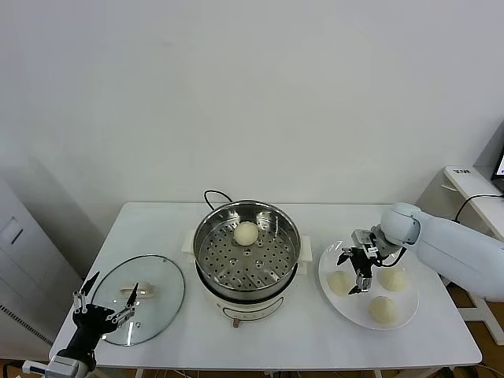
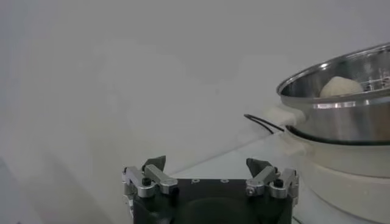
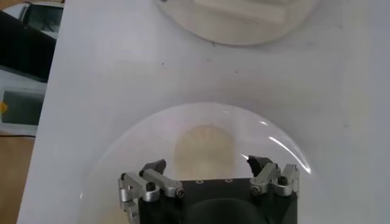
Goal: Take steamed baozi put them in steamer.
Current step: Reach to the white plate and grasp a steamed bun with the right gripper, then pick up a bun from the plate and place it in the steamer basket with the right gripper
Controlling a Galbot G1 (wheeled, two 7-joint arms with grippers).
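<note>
The steamer [image 1: 246, 252] stands mid-table with one steamed baozi [image 1: 246, 232] on its perforated tray. Three more baozi lie on the white plate [image 1: 350, 309] to the right: one on the steamer side [image 1: 341, 283], one at the far right [image 1: 393, 279], one at the front [image 1: 383, 309]. My right gripper [image 1: 356, 272] is open and hovers just above the steamer-side baozi. In the right wrist view that baozi [image 3: 204, 146] lies between the spread fingers of the gripper [image 3: 207, 164], untouched. My left gripper [image 1: 110, 293] is open and empty at the front left.
A glass lid [image 1: 142, 298] with a white handle lies beside the left gripper. The left wrist view shows the open left gripper [image 2: 207, 164], the steamer [image 2: 341, 115], the baozi in it [image 2: 341, 86] and its black cord [image 2: 262, 123]. A side table stands at far right.
</note>
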